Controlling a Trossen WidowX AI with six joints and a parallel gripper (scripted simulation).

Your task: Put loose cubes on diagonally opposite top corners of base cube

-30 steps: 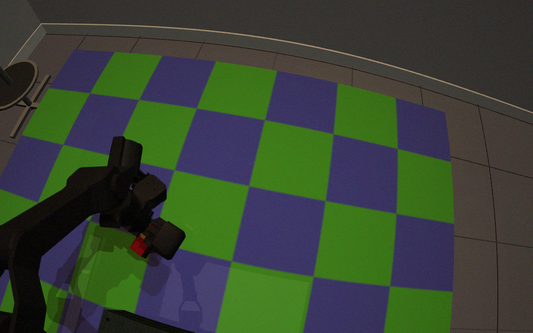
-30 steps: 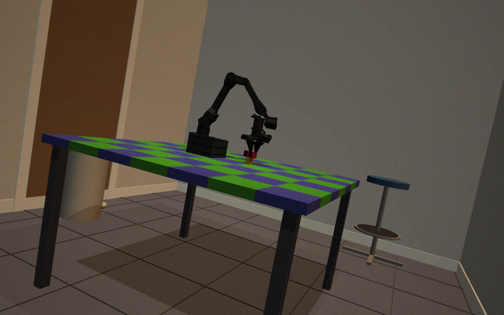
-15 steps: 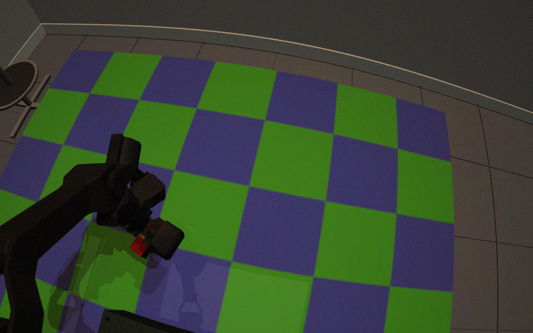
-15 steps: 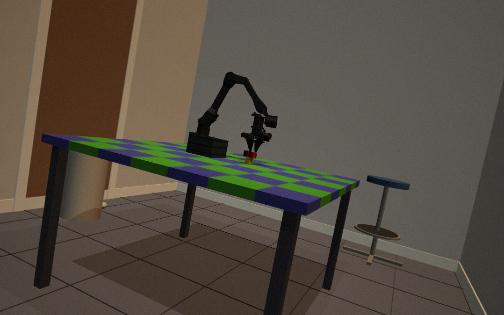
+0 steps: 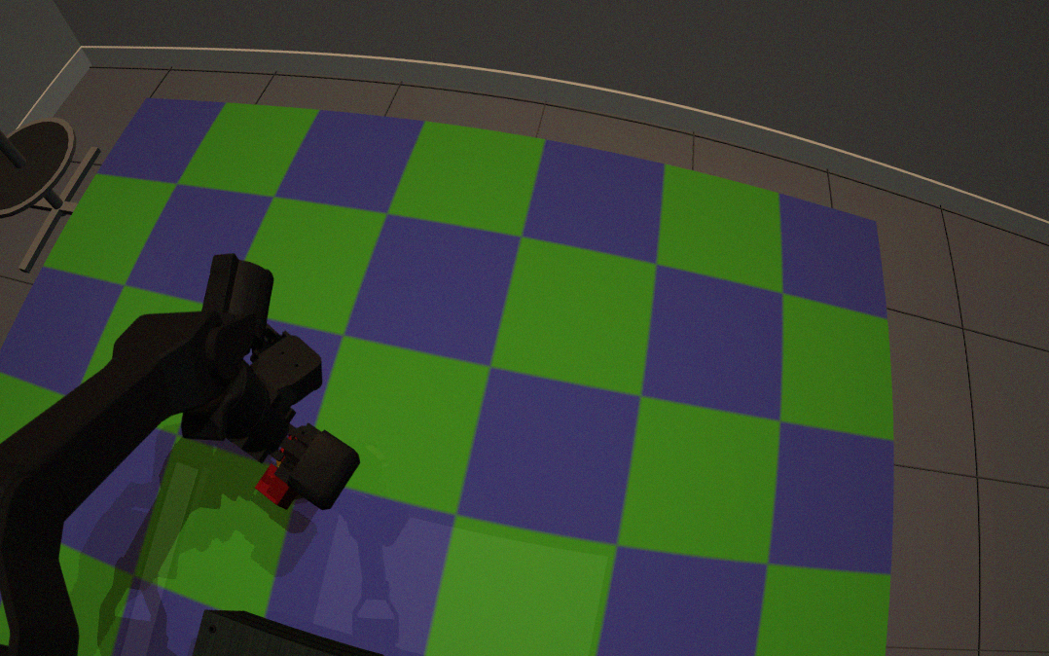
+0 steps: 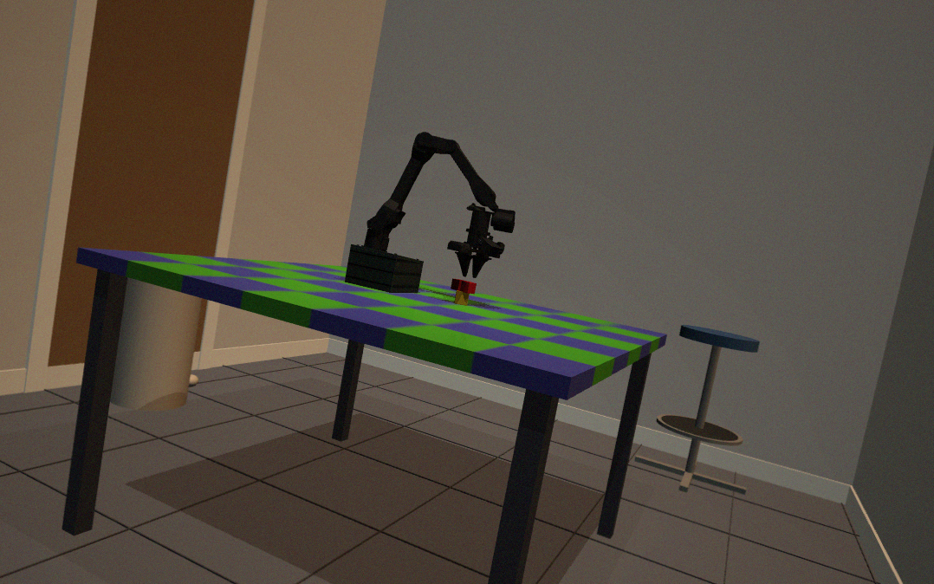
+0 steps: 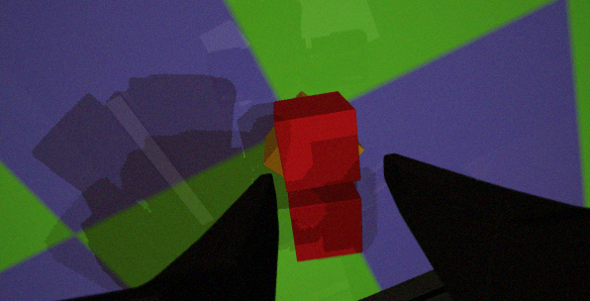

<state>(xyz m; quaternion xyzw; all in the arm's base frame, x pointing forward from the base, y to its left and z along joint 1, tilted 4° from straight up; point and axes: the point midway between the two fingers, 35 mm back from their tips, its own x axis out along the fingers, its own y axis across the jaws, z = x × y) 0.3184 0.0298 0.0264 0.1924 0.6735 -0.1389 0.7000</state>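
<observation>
i'm looking at a table [image 6: 165, 274] with a green and purple checkered top, standing on dark square legs over a floor [image 6: 296, 471] of grey-brown tiles. a grey wall [image 6: 637, 145] is running behind it, with a pale baseboard [image 6: 768, 476] along the bottom. a blue-seated stool [image 6: 717, 339] is standing on a crossed-bar base off the table's far end. a brown door panel [image 6: 144, 166] is sitting in a beige wall, and a cream bin [image 6: 154, 341] is standing beyond the table. dim light is casting a shadow on the tiles.
</observation>
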